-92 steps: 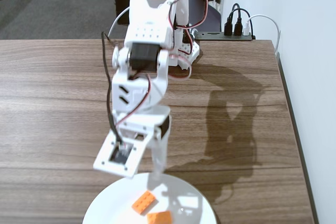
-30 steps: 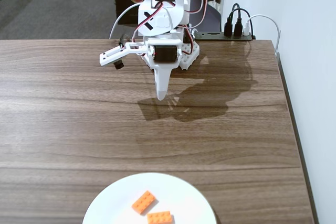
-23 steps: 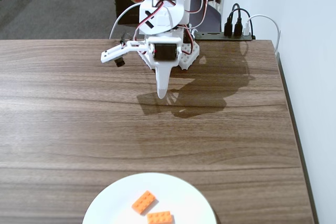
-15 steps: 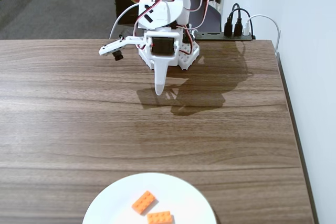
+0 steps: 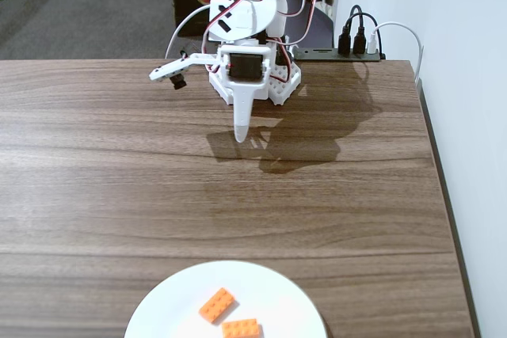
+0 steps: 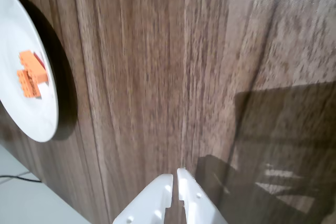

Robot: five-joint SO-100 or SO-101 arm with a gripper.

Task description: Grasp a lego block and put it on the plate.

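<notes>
I read the job as done: the block (image 5: pixel 218 304) lies on the plate (image 5: pixel 158 306) just beside a second brick (image 5: pixel 241 328). My gripper (image 6: pixel 175 173) looks pinched together and empty, well apart over bare bench (image 5: pixel 95 180); next, just park

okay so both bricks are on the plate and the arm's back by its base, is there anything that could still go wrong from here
Little, probably. Two risks:
1. The plate is cut off by the bottom of the fixed view, so how close it sits to the table edge cannot be told; a nudge might tip it.
2. The two bricks look to be close together with a small gap, so moving one could bump the other.
The gripper is shut, empty and far away.
</notes>
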